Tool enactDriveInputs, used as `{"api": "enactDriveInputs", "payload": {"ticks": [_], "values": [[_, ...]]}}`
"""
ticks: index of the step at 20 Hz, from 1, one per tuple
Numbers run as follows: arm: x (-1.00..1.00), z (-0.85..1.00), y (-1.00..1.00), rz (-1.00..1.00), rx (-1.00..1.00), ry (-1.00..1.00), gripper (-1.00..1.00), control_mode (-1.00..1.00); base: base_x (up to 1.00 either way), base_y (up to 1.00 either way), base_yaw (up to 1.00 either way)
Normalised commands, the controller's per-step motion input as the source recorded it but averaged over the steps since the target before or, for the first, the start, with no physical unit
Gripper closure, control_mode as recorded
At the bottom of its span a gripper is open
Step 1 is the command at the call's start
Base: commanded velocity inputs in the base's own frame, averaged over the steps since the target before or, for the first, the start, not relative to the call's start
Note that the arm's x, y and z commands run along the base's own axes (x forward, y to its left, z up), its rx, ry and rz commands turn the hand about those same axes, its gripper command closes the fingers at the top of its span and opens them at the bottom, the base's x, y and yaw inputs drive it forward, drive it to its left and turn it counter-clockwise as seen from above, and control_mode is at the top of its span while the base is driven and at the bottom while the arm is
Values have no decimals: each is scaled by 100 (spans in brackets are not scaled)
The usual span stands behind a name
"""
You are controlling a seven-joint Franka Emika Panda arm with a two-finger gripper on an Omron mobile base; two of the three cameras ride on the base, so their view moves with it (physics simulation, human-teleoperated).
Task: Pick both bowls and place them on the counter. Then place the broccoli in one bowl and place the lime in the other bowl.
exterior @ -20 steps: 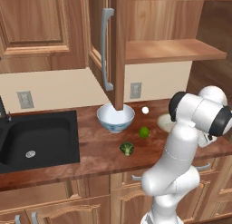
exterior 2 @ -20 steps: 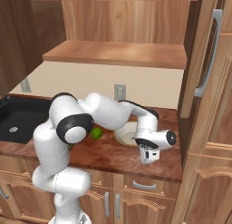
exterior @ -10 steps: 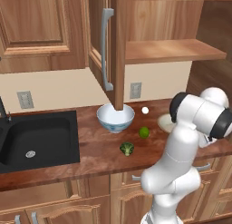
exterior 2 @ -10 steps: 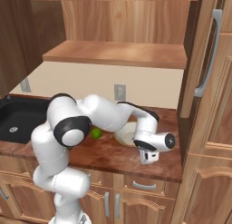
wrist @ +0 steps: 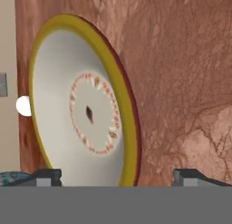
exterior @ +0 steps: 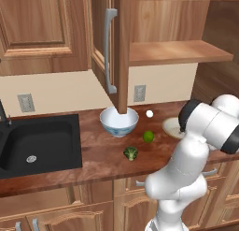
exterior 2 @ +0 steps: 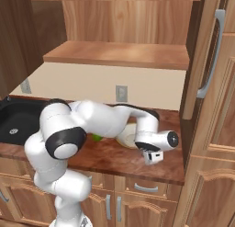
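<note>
Shallow beige bowl (wrist: 86, 119) with a darker yellow-brown rim and a ring of small marks around its centre, sitting on the reddish-brown wood-grain worktop (exterior: 102, 155) toward its right end, partly hidden behind the white arm in the left base view. Tool (wrist: 117, 174) just beside that bowl, its two small dark tips set wide apart with nothing between them, one low over the bowl's rim side, the other over bare wood. Deep white bowl (exterior: 119, 121) with blue-patterned outside further left on the same worktop, under the edge of the open wooden cabinet door (exterior: 112, 47). Smooth bright green lime (exterior: 148, 136) near that bowl's right, bumpy dark green broccoli floret (exterior: 130, 153) in front of it, both lying loose on the wood. Small white sphere (exterior: 149, 113) near the back wall. Black sink (exterior: 37, 143) at the left end.
</note>
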Motion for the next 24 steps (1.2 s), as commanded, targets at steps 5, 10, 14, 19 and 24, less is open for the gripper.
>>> {"api": "enactDriveInputs", "payload": {"ticks": [5, 10, 14, 19, 24], "values": [[-38, 27, 21, 0, -18, 0, -100, -100, 0, 0, 0], [-44, 8, 45, -1, -13, 0, -100, -100, 0, 0, 0], [-26, 42, 30, 0, -3, 0, -100, -100, 0, 0, 0], [-25, 69, 20, 7, -2, 7, -100, -100, 0, 0, 0], [-26, 24, 52, 18, -12, 0, -100, -100, 0, 0, 0]]}}
